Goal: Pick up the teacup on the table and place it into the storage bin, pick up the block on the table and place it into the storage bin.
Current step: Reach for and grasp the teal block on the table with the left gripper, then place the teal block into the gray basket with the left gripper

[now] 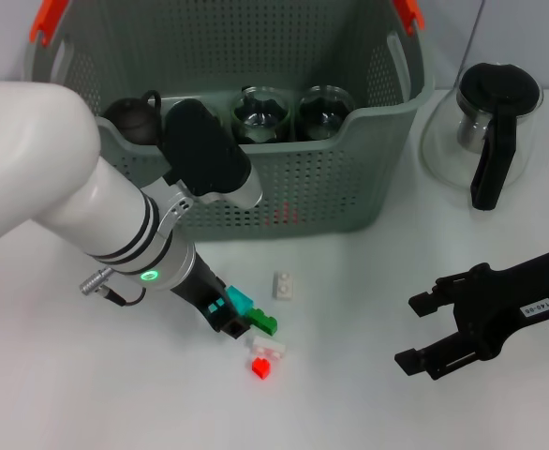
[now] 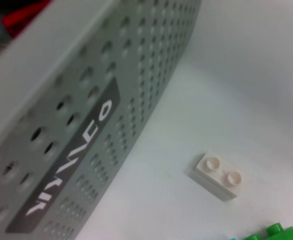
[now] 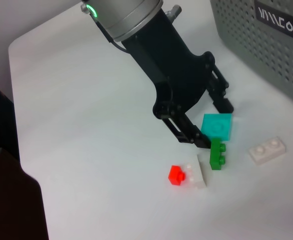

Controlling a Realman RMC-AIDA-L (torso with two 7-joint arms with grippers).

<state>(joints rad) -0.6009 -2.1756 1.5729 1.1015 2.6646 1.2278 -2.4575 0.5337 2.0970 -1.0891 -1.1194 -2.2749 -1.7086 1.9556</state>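
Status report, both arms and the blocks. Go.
Left gripper open, down at the teal block, nothing gripped. Right gripper open, hovering clear to the right. Green, white and red blocks on table; cups in bin.

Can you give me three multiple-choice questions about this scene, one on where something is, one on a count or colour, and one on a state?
1. Where is the left tool?
A. inside the storage bin
B. low over the blocks on the table
C. beside the glass pot

2. What colour is the block nearest the left tool?
A. teal
B. yellow
C. black

3. How does the right tool stand?
A. shut on a teacup
B. open and holding nothing
C. shut on a block

Answers:
1 B, its fingers flank the teal block in front of the storage bin.
2 A, it is teal.
3 B, its fingers are spread over bare table.
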